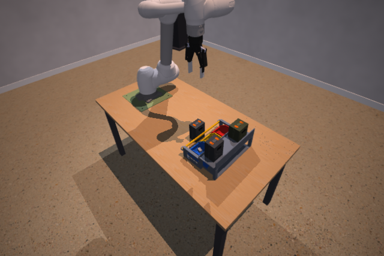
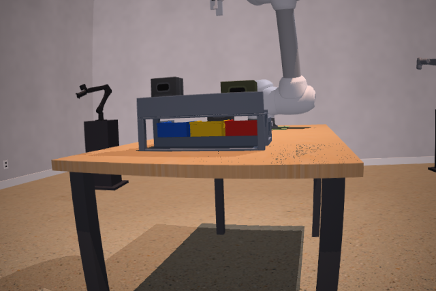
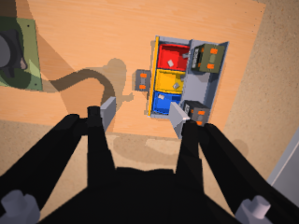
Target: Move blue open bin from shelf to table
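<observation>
Above the shelf (image 1: pixel 231 156) (image 2: pixel 200 105) (image 3: pixel 208 90), the end effector (image 1: pixel 195 75) (image 2: pixel 216 11) (image 3: pixel 143 107) hung half-open, empty; the blue bin (image 1: pixel 195 147) (image 2: pixel 173 129) (image 3: pixel 161 106), in the shelf's row, looked light, stiff, best pinched by its walls

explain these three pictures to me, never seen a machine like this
The machine is one white and grey jointed arm, bolted at one end of a wooden table. Its black claw with pale fingertips is open and holds nothing.

The top picture looks down from a high corner, the exterior one looks level across the table end, and the wrist one looks down past the claw.

On the table stands a grey shelf with red, yellow and blue open bins in a row. A dark grey box and an olive-green box sit on the shelf's upper board; another dark grey box stands beside the shelf.
</observation>
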